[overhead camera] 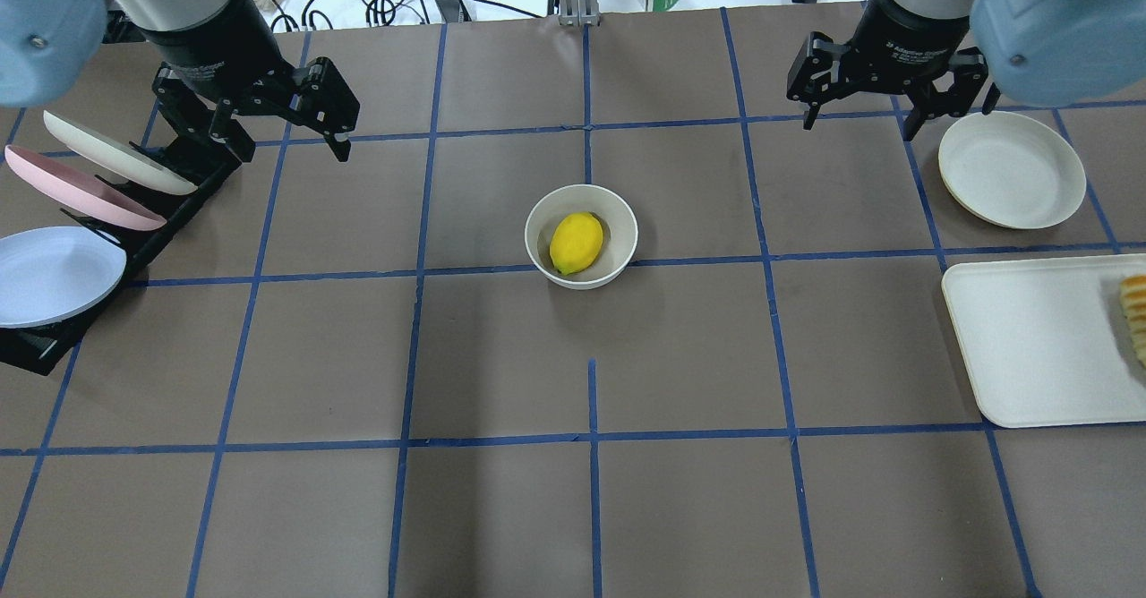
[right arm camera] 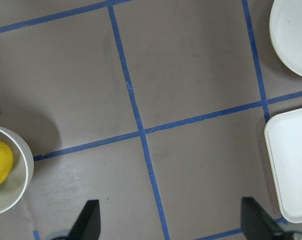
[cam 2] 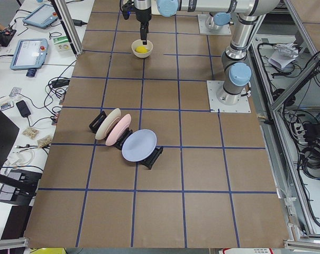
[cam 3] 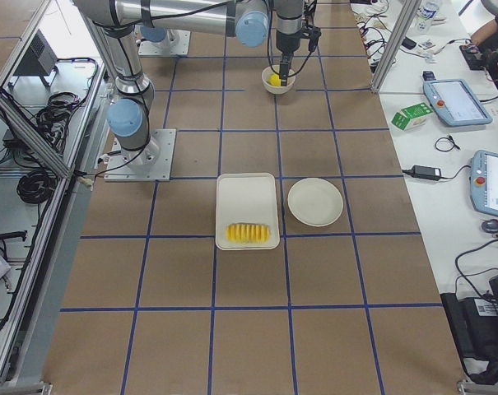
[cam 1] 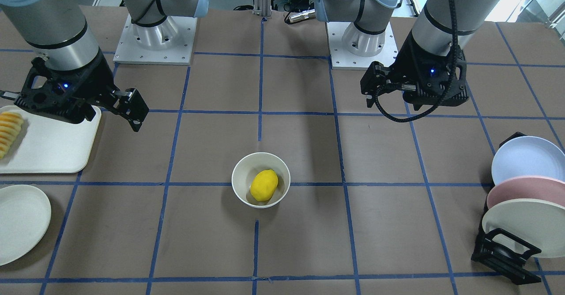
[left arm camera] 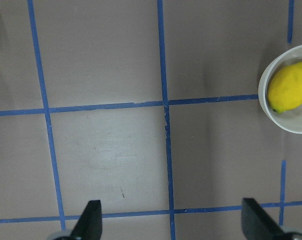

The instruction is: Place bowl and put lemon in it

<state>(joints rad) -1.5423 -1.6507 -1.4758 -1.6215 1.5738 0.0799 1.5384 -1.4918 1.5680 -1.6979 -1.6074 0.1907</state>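
Yellow lemon [overhead camera: 576, 243] sits in bowl [overhead camera: 621, 231], well apart from left gripper [left arm camera: 170, 222] and right gripper [right arm camera: 171, 222], both splayed, empty; looks done, you stay clear.

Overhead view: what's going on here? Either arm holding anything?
Nothing is being held. The lemon lies inside the bowl, which stands upright near the middle of the table. The left gripper and right gripper both hang open and empty above bare table, one to each side of the bowl, touching neither it nor the lemon. The racked plates by the left arm, and the flat plate and tray by the right arm, have no gripper on them. The task looks done.
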